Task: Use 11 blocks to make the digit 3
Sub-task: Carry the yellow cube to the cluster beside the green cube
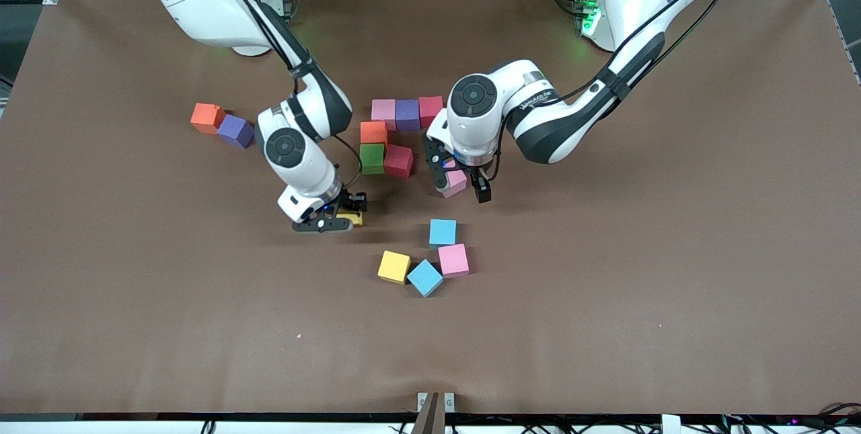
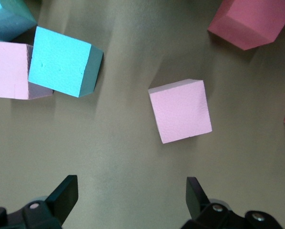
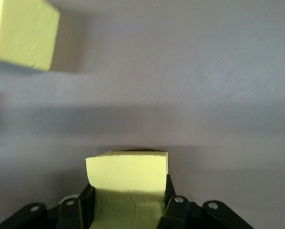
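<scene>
Six blocks form a cluster mid-table: pink (image 1: 383, 111), purple (image 1: 407, 114) and red (image 1: 430, 111) in a row, with orange (image 1: 373, 132), green (image 1: 371, 158) and a second red (image 1: 398, 161) beside them. My left gripper (image 1: 461, 185) hangs open over a lone pink block (image 1: 455, 183), which lies ahead of the gripper (image 2: 131, 193) in the left wrist view (image 2: 180, 110). My right gripper (image 1: 336, 217) is shut on a yellow block (image 1: 351, 218) just above the table; the block fills its jaws (image 3: 128, 174).
Nearer the front camera lie loose blocks: sky blue (image 1: 442, 232), pink (image 1: 453, 260), sky blue (image 1: 424, 278) and yellow (image 1: 393, 266). An orange block (image 1: 206, 118) and a purple block (image 1: 235, 130) sit toward the right arm's end. The brown table (image 1: 605, 286) spreads around.
</scene>
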